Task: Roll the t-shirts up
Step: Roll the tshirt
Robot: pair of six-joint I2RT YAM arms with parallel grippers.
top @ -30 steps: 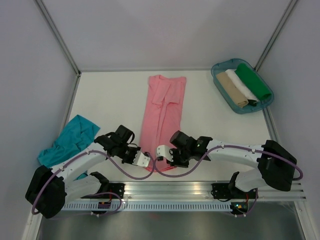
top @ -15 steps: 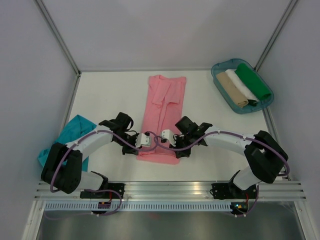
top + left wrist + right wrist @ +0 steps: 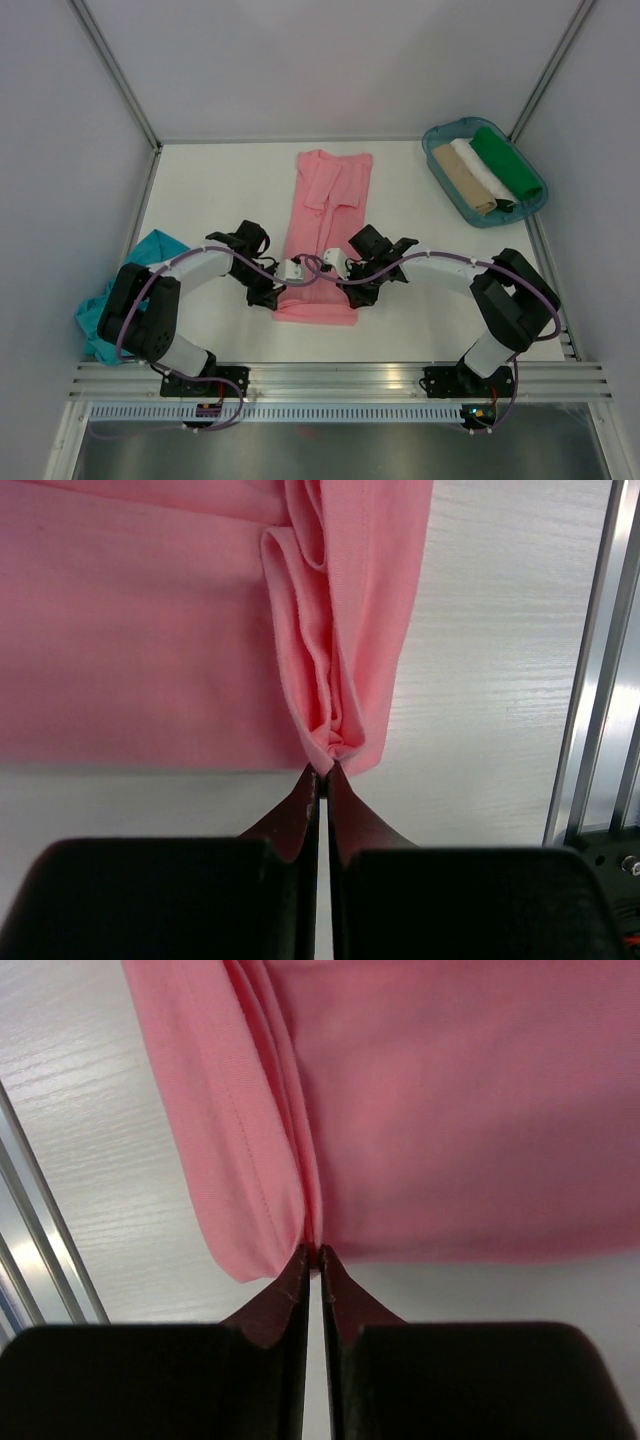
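Observation:
The salmon-pink t-shirt lies folded into a long strip down the middle of the table, its near end doubled over. My left gripper is shut on a bunched edge of it at that end's left side. My right gripper pinches a fold of the same shirt at the right side, jaws nearly touching. In the wrist views the left gripper and the right gripper each hold cloth at the very tips. A teal-blue t-shirt lies crumpled at the left, partly under the left arm.
A blue-green tray at the back right holds rolled beige, white and green cloths. An aluminium rail runs along the near edge. Walls close in on the left, right and back.
Both grippers moved away from the near edge toward the table's middle, carrying the pink shirt's near end up and over itself. The arms' elbows drew in closer to the shirt.

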